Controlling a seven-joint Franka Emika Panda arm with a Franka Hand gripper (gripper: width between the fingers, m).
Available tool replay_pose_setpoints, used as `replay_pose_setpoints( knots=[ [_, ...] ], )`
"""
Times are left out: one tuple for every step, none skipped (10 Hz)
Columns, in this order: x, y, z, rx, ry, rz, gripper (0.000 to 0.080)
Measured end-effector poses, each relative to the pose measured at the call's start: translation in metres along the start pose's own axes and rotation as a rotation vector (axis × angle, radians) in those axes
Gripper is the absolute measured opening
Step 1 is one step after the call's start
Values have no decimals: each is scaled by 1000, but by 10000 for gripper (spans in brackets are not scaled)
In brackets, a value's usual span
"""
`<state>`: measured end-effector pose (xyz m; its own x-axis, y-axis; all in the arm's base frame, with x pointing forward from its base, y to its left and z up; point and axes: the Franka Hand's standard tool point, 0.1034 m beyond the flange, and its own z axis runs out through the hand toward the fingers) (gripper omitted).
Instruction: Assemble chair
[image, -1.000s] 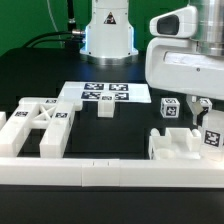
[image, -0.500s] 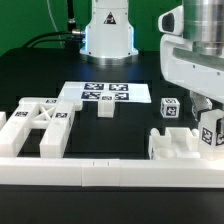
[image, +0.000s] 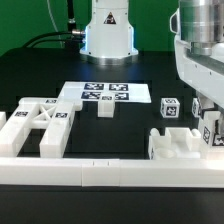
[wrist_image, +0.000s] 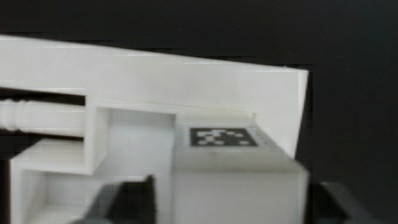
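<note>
One tagged post (wrist_image: 222, 140) — upright between gripper (image: 209, 112) jaws — grip unclear.

Gripper turned in place at the exterior view's right, tool (image: 207, 116) still near the frame edge

Black table (image: 40, 70) under even light, green backdrop (image: 25, 15) behind.

6 loose chair parts, 1 marker board (image: 100, 93).
1 X-braced panel (image: 35, 126), 1 slab (image: 178, 148), 2 tagged posts (far post (image: 169, 108), near post (image: 213, 133)), 2 small blocks (image: 105, 108).
</note>
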<state>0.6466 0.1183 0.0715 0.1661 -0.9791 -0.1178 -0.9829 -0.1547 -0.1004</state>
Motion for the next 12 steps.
replay_pose_setpoints(
  knots=[
    [0, 0, 0, 1, 0, -40, 533],
    [0, 0, 0, 1, 0, -118, 624],
    [0, 0, 0, 1, 0, -212, 624],
    [0, 0, 0, 1, 1, -302, 644],
    [1, 0, 0, -5, 0, -390, 648],
    [1, 2, -1, -42, -8, -529, 648],
    [1, -1, -4, -71, -1, -686, 649],
    [1, -5, -5, -81, -2, -814, 649],
    [1, -6, -5, -108, -21, -928, 649],
    [1, -10, -5, -133, -26, -1059, 649],
    [1, -12, -5, -138, -29, -1139, 649],
    [-1, -12, -5, -140, -31, -1205, 649]
  ],
)
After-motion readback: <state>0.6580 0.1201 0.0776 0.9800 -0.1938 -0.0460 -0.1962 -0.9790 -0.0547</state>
